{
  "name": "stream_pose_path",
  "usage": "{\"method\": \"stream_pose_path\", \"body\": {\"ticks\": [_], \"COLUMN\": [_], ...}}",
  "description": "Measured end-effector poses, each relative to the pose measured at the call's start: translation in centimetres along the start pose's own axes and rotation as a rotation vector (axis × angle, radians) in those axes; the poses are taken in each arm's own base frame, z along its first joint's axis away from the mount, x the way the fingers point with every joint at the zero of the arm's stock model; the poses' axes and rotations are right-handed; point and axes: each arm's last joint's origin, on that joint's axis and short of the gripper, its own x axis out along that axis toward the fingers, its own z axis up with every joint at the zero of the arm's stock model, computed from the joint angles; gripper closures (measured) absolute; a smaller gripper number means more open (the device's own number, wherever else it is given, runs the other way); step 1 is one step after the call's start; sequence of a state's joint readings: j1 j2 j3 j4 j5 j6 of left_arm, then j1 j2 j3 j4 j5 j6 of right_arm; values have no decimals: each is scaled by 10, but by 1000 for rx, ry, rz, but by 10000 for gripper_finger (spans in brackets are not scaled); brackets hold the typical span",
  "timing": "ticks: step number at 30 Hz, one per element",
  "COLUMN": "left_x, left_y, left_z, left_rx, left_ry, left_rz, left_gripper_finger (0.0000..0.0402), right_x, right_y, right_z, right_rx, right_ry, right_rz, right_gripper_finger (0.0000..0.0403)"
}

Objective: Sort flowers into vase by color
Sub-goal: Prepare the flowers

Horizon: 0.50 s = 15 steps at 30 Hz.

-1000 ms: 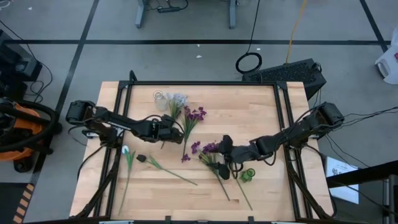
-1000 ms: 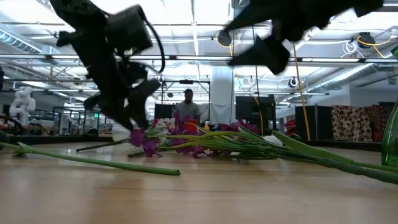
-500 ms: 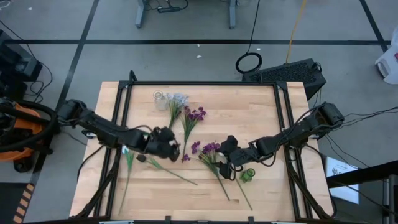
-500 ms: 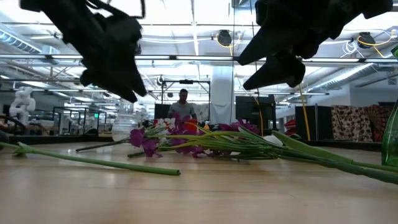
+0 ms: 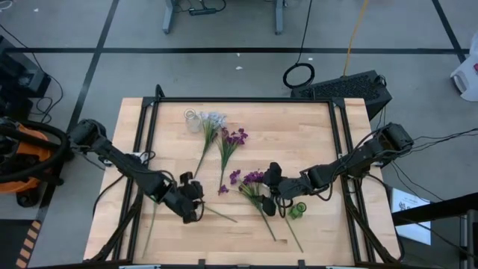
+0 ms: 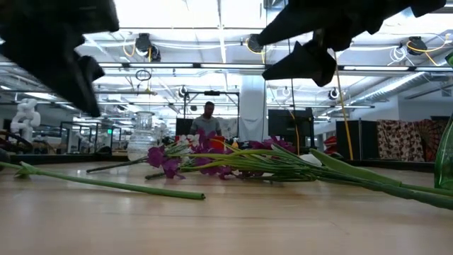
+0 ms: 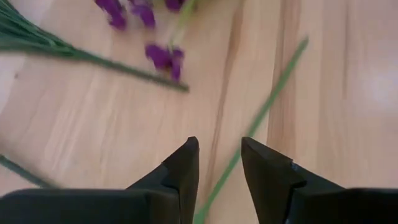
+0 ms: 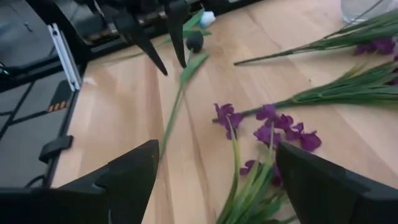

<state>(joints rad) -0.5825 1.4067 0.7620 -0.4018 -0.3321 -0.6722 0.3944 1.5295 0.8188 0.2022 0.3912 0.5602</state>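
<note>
My left gripper (image 5: 191,211) (image 7: 219,146) hangs open near the table's front left, fingers pointing down. A long green stalk (image 7: 273,93) (image 5: 220,215) lies flat on the wood and runs through the gap between the fingers, with no visible touch. My right gripper (image 5: 267,188) (image 8: 214,155) stands open over a bunch of purple flowers (image 5: 250,178). More purple flowers (image 5: 237,137) and a pale blue cluster (image 5: 214,119) lie farther back. A white bud (image 5: 150,179) lies on its stalk at the left. A clear glass vase (image 5: 193,119) stands at the back.
A small green glass vase (image 5: 297,211) sits just beside my right gripper, toward the near edge. A small dark lump (image 5: 169,190) lies by the white bud. Black rails (image 5: 142,149) run along the table's left and right sides. A person stands in the room far behind.
My left gripper has swung from beside the pale blue flower's stalk toward the table's near edge, rolling its wrist, and now stands over the long green stalk. The flowers lie as they did. My right gripper has kept its place.
</note>
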Motion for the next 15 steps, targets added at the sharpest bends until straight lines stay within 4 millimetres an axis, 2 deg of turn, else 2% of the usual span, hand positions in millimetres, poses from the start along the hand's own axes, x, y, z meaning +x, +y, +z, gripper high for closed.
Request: {"method": "stream_pose_path", "body": {"ticks": [6,15], "left_x": [15,40], "left_y": [1,-3], "left_z": [-16,-25], "left_rx": [63,194], "left_ry": [192,256], "left_rz": [4,16], "left_gripper_finger": [279,279], "right_x": [-2,-2], "right_y": [4,5], "right_z": [-2,-2], "right_rx": [-3,-20], "right_ry": [-1,0], "right_rz": [16,19], "right_gripper_finger": [90,90]}}
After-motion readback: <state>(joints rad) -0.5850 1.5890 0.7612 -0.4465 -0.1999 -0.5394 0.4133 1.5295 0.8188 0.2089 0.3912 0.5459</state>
